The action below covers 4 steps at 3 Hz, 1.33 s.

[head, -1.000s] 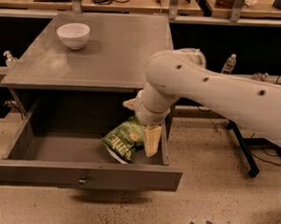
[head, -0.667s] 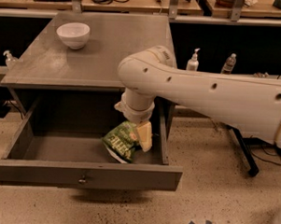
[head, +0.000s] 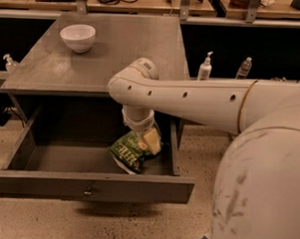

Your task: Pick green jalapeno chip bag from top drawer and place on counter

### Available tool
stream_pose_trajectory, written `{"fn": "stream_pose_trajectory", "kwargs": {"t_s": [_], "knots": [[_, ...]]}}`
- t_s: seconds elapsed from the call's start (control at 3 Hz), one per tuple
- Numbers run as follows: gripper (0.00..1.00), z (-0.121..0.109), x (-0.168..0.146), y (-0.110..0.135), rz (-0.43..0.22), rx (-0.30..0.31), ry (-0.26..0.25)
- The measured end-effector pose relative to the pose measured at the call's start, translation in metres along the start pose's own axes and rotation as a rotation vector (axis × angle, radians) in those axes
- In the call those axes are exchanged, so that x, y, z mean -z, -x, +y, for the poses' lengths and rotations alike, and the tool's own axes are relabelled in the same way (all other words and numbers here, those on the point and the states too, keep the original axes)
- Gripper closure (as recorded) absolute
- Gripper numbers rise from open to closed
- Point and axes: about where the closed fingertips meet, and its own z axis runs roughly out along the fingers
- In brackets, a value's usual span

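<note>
The green jalapeno chip bag [head: 127, 151] lies crumpled at the right end of the open top drawer [head: 47, 184], white lettering facing up. The drawer is pulled out below the counter [head: 108, 55], and its small knob [head: 88, 192] is on the front panel. My gripper [head: 148, 140] hangs from the white arm down into the drawer, right at the bag's upper right edge and touching or almost touching it. The wrist hides the bag's far side.
A white bowl [head: 78, 37] stands on the counter's back left. A pump bottle [head: 205, 69] and a clear bottle [head: 243, 69] stand right of the cabinet. Another pump bottle [head: 10, 64] is at the left. My arm's large white body fills the lower right.
My arm has swung left and the wrist has come lower over the bag. The bag lies in the same spot in the drawer.
</note>
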Motion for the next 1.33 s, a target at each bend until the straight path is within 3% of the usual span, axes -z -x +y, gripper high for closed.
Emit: {"fn": "stream_pose_trajectory", "kwargs": {"t_s": [0.67,1.0,1.33], "knots": [[0.64,-0.002,-0.018,-0.003,0.021,0.041,0.022],[0.87,-0.003,0.004,-0.004,-0.047,0.041,-0.013],[1.00,-0.002,0.065,0.009,-0.201,0.038,-0.088]]}}
